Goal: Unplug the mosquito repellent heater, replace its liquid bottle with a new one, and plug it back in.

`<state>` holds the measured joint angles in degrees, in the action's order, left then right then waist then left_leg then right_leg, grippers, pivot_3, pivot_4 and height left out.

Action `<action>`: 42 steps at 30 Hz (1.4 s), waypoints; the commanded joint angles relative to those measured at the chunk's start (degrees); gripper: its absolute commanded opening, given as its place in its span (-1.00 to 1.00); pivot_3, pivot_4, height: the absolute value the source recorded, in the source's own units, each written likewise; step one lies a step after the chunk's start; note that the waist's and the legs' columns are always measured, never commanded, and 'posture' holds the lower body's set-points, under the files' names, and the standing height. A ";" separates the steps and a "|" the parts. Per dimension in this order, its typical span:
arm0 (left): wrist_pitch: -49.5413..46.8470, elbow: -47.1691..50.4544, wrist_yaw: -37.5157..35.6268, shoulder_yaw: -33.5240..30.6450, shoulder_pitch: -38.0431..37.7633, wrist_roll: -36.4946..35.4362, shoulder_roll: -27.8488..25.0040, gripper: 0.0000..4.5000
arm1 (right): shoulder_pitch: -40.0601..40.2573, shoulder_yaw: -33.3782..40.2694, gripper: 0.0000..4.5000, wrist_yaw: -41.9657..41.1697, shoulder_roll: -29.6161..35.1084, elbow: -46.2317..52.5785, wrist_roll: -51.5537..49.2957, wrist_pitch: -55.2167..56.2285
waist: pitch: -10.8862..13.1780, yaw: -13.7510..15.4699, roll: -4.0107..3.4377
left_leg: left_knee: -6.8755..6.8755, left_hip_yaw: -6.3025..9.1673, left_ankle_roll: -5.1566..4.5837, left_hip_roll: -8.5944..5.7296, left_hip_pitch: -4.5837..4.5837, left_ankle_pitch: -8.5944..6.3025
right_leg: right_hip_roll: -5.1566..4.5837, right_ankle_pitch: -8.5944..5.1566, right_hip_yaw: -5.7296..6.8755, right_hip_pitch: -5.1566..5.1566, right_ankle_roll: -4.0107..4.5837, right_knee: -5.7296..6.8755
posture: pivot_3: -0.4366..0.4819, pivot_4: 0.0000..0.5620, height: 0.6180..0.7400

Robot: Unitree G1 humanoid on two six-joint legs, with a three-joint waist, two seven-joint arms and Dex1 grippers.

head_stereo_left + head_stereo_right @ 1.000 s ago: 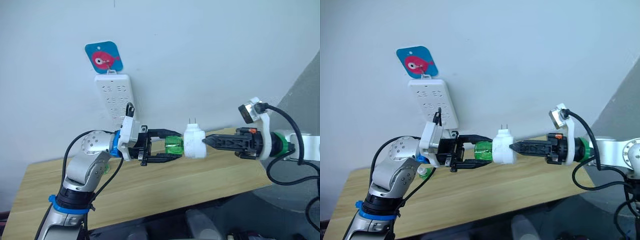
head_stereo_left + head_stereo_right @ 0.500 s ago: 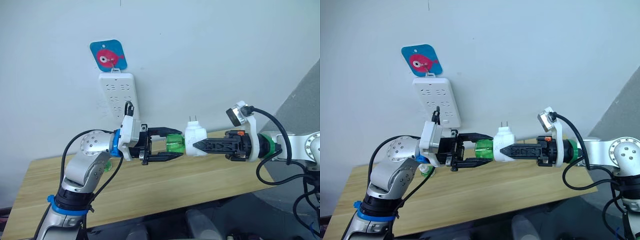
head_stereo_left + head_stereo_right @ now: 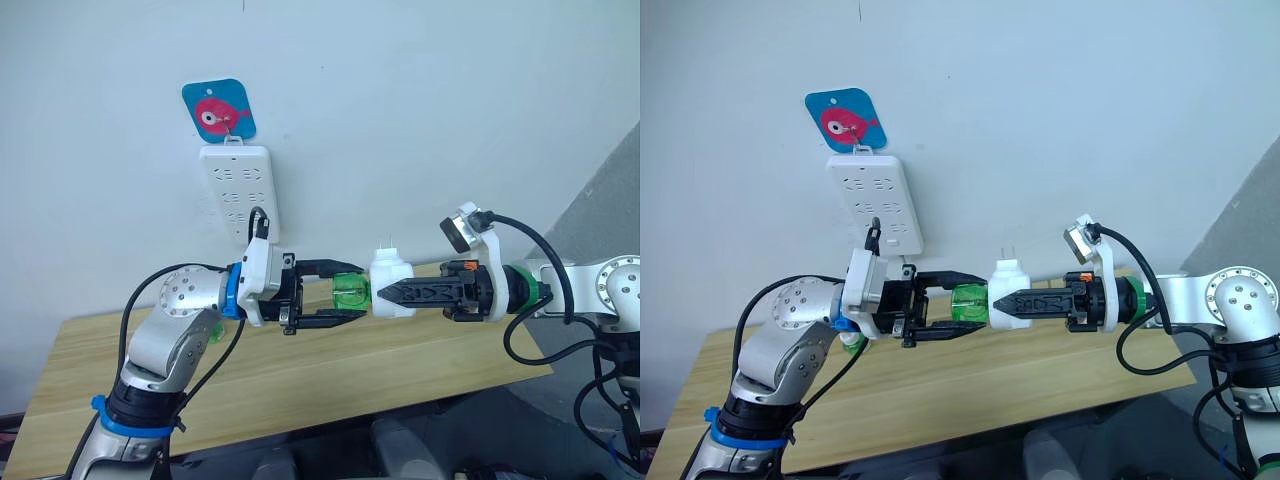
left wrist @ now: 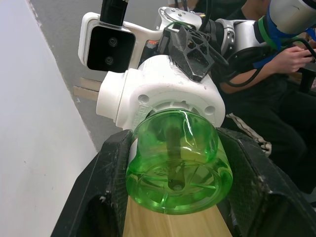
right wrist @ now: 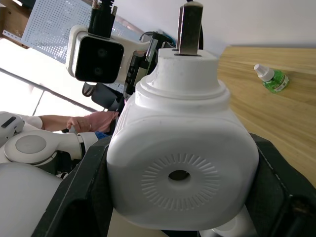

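The white mosquito repellent heater hangs in mid-air above the table, prongs pointing up. A green liquid bottle sticks out of its left side. My left gripper is shut on that bottle, a black finger pressed against each side. My right gripper comes in from the right and is shut on the heater, one finger on either side of its vented face. A second small green bottle lies on the table behind my left arm.
A long white power strip hangs on the wall under a blue fish hook, up and left of the grippers. The wooden table lies below both arms. A person's hand shows beyond the right arm.
My right gripper has slid to the left, from the heater's right edge to around its body. The heater, the bottle and the left gripper have hardly moved.
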<state>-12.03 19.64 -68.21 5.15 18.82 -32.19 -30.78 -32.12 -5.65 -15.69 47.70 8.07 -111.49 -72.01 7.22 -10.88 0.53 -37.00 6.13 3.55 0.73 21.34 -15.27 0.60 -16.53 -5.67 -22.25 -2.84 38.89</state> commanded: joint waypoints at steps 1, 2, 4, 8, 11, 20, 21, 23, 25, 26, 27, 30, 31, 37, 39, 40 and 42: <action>1.05 2.30 0.69 -0.13 0.50 -0.30 0.29 0.00 | -1.59 0.23 0.34 -0.57 -0.81 0.60 -1.51 -0.20 | 0.00 0.00 0.00 | 0.00 0.00 0.00 0.00 0.00 0.00 | 0.00 0.00 0.00 0.00 0.00 0.00 | -0.45 -0.69 0.89; 1.06 2.37 0.76 -0.11 0.48 -0.26 0.31 0.00 | -1.63 0.23 0.34 -0.56 -0.89 0.57 -1.51 -0.22 | 0.00 0.00 0.00 | 0.00 0.00 0.00 0.00 0.00 0.00 | 0.00 0.00 0.00 0.00 0.00 0.00 | -0.45 -0.69 0.89; 1.52 2.39 0.73 -0.10 0.41 0.11 0.30 0.00 | -1.72 0.25 0.34 -0.57 -0.98 0.50 -1.51 -0.32 | 0.00 0.00 0.00 | 0.00 0.00 0.00 0.00 0.00 0.00 | 0.00 0.00 0.00 0.00 0.00 0.00 | -0.45 -0.69 0.89; 2.36 2.00 0.19 -0.07 0.09 0.74 0.19 0.00 | -2.02 0.27 0.34 -0.77 -1.12 0.22 -1.51 -0.62 | 0.00 0.00 0.00 | 0.00 0.00 0.00 0.00 0.00 0.00 | 0.00 0.00 0.00 0.00 0.00 0.00 | -0.45 -0.71 0.89; 2.93 1.72 -1.23 -0.33 -0.21 -0.40 0.06 0.00 | -2.21 0.19 0.34 -0.87 -1.21 0.18 -1.51 -0.85 | 0.00 0.00 0.00 | 0.00 0.00 0.00 0.00 0.00 0.00 | 0.00 0.00 0.00 -0.01 0.00 0.00 | -0.45 -0.72 0.89; 7.09 -1.41 -3.93 -2.04 0.01 1.47 -1.50 1.00 | -2.14 0.38 0.34 -0.93 -0.89 0.11 -1.51 -1.27 | 0.00 -0.02 0.00 | 0.01 0.00 0.00 0.00 0.01 0.00 | 0.00 0.00 0.00 -0.02 0.00 0.00 | -0.45 -0.71 0.89; 9.54 -2.04 -4.86 -2.22 -0.04 2.25 -1.69 1.00 | -2.03 0.42 0.34 -0.93 -0.84 0.11 -1.51 -1.28 | 0.00 -0.04 0.00 | 0.01 0.00 0.00 0.00 0.01 0.00 | 0.00 0.00 0.00 -0.02 0.00 0.00 | -0.46 -0.71 0.89; 14.33 -3.51 -5.22 -2.77 0.09 3.80 -1.17 1.00 | -1.86 0.48 0.34 -0.85 -0.83 0.01 -1.51 -1.28 | 0.00 -0.04 0.00 | 0.01 0.00 0.00 0.00 0.01 0.00 | 0.00 0.00 0.00 -0.03 0.00 0.00 | -0.46 -0.71 0.89; 18.15 -4.81 -5.18 -2.96 0.38 4.96 -0.51 1.00 | -1.75 0.54 0.34 -0.86 -0.80 -0.05 -1.51 -1.30 | 0.00 0.03 0.00 | 0.01 0.00 0.00 0.00 0.01 0.00 | 0.00 0.00 0.00 -0.02 0.00 0.00 | -0.45 -0.70 0.89; 21.53 -5.91 -5.26 -2.97 0.62 5.93 0.20 1.00 | -1.65 0.56 0.34 -0.60 -0.96 -0.35 -1.51 -1.25 | 0.00 0.04 0.00 | 0.01 0.00 0.00 0.00 0.02 0.00 | 0.00 0.00 0.00 -0.03 0.00 -0.01 | -0.45 -0.70 0.89; 25.88 -7.27 -5.56 -2.79 0.78 7.32 0.96 1.00 | -1.59 0.53 0.34 -0.44 -1.08 -0.62 -1.51 -1.26 | 0.00 0.10 0.00 | 0.01 -0.01 0.00 0.00 0.03 0.00 | 0.00 0.00 -0.01 -0.03 0.00 -0.02 | -0.45 -0.70 0.89; 34.67 -10.30 -6.30 -1.66 0.92 10.01 2.34 1.00 | -1.58 0.44 0.34 -0.37 -1.37 -1.30 -1.51 -1.50 | 0.00 0.14 0.00 | 0.00 -0.02 0.00 0.00 0.03 0.00 | 0.00 0.00 -0.02 -0.02 0.01 -0.03 | -0.45 -0.70 0.89; 36.05 -10.86 -6.09 -1.40 0.96 10.43 2.63 1.00 | -1.59 0.40 0.34 -0.34 -1.40 -1.39 -1.51 -1.58 | 0.00 0.14 0.00 | 0.00 -0.02 0.00 0.00 0.04 0.00 | 0.00 0.01 -0.02 -0.02 0.01 -0.03 | -0.45 -0.70 0.89; 41.88 -13.30 -4.87 -0.24 1.06 12.17 3.27 1.00 | -1.46 0.51 0.34 0.44 -2.01 -1.68 -1.51 -1.48 | 0.00 0.11 0.00 | 0.00 0.00 0.00 0.00 0.05 0.00 | 0.00 0.01 -0.02 -0.03 0.00 -0.02 | -0.45 -0.70 0.89; 43.02 -13.72 -4.50 0.08 0.92 12.42 3.22 0.92 | -1.29 0.65 0.34 0.70 -2.20 -1.65 -1.51 -1.41 | 0.00 0.10 0.00 | 0.00 0.00 0.00 0.00 0.06 0.00 | 0.00 0.01 -0.02 -0.03 0.00 -0.02 | -0.45 -0.69 0.89; 43.40 -13.86 -4.26 0.18 0.89 12.46 3.18 0.82 | -1.21 0.71 0.34 0.84 -2.28 -1.58 -1.51 -1.36 | 0.00 0.10 0.00 | 0.00 0.00 0.00 0.00 0.06 0.00 | 0.00 0.01 -0.02 -0.03 0.00 -0.02 | -0.46 -0.69 0.89; 44.39 -14.54 -3.67 0.47 1.09 12.87 3.13 0.59 | -1.11 0.81 0.34 1.08 -2.50 -1.50 -1.51 -1.27 | 0.00 0.09 0.00 | 0.00 0.01 0.00 0.00 0.06 0.00 | 0.00 0.01 -0.01 -0.03 0.00 -0.02 | -0.46 -0.69 0.89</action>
<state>30.94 4.82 -72.97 5.70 19.16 -19.57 -27.60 -32.90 -5.94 -14.57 45.41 6.04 -111.49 -73.49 7.22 -10.79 0.53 -36.99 6.14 3.55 0.73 21.39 -15.27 0.59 -16.52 -5.69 -22.27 -2.84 38.87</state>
